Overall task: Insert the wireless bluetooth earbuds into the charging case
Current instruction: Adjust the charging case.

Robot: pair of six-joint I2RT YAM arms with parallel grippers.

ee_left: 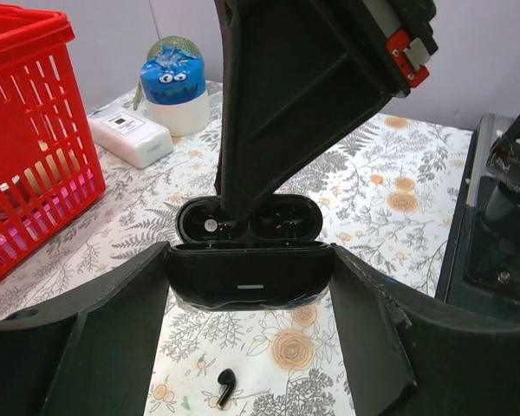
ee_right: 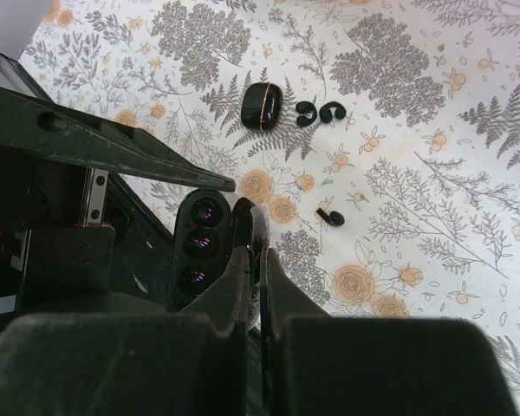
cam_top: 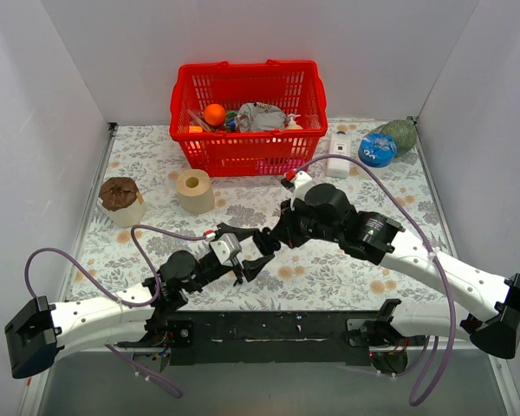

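The charging case [ee_left: 250,276] is glossy black with its lid open, and it is held off the table between the fingers of my left gripper [ee_left: 250,290]. My right gripper [ee_left: 240,208] comes down from above with its tip at the case's open lid. Its jaws stand almost together in the right wrist view [ee_right: 262,251], apparently pinching the open lid. One earbud [ee_left: 226,386] lies loose on the floral cloth under the case and also shows in the right wrist view [ee_right: 331,217]. The two grippers meet at the table's middle [cam_top: 258,247].
A second small black oval case [ee_right: 262,106] and two black hook-shaped pieces [ee_right: 317,111] lie further out. A red basket [cam_top: 247,117] stands at the back, with a tan tape roll [cam_top: 194,191], a brown-topped cup [cam_top: 121,201], a white box [cam_top: 340,141] and a blue toy [cam_top: 377,150].
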